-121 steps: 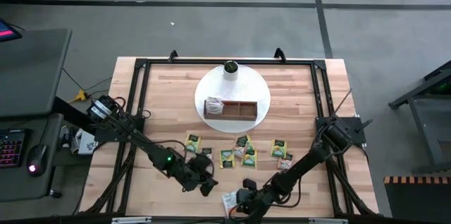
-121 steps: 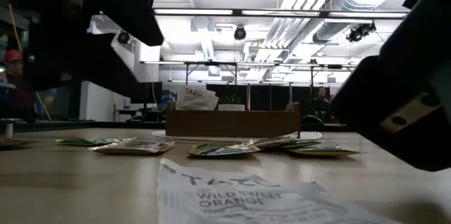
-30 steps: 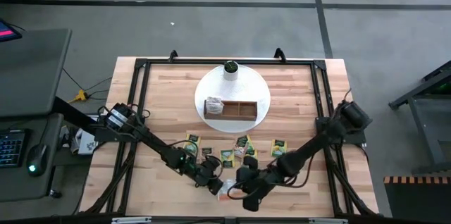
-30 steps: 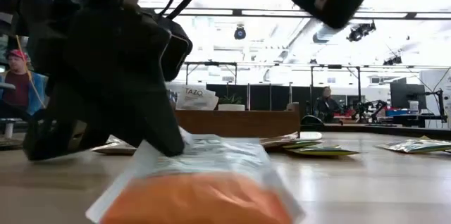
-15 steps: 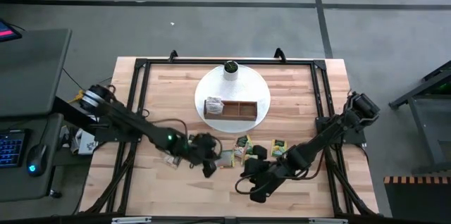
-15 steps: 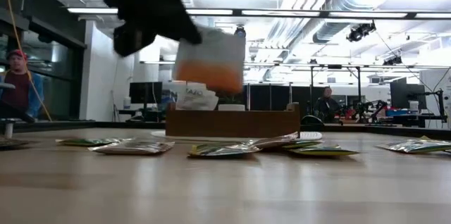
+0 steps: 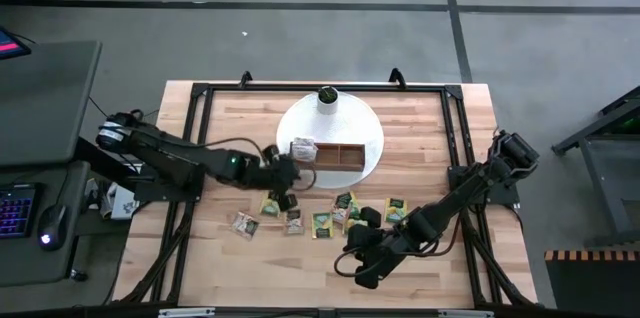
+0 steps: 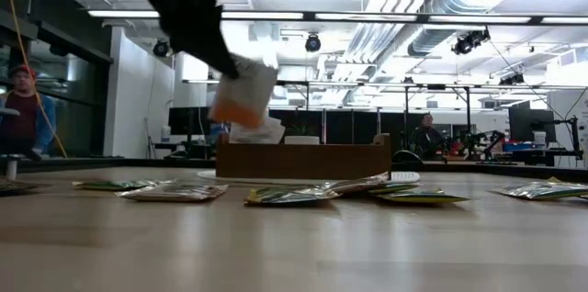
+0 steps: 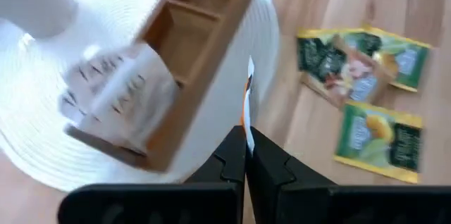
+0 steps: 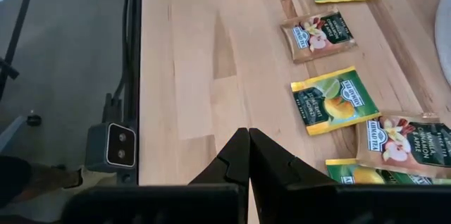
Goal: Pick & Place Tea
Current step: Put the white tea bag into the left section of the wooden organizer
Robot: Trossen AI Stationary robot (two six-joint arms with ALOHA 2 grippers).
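Left gripper (image 9: 245, 155) is clamped on an orange-and-white tea sachet (image 8: 243, 94) — held in the air just beside the wooden tray (image 7: 338, 158). Right gripper (image 10: 248, 155) is pinched together, empty, over the tabletop (image 7: 420, 123).

You are working in a lab-like industrial hall: bare concrete floor (image 7: 300, 38), exposed ceiling ducts (image 8: 404, 3), strip lights (image 8: 367, 18), rows of monitors (image 8: 188, 119), and a keyboard desk (image 7: 40, 138) beside the wooden table (image 7: 230, 118).

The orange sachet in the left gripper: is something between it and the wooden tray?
Nothing visible. The left gripper holds the orange sachet in the air just beside the wooden tray; white sachets already sit in its end compartment.
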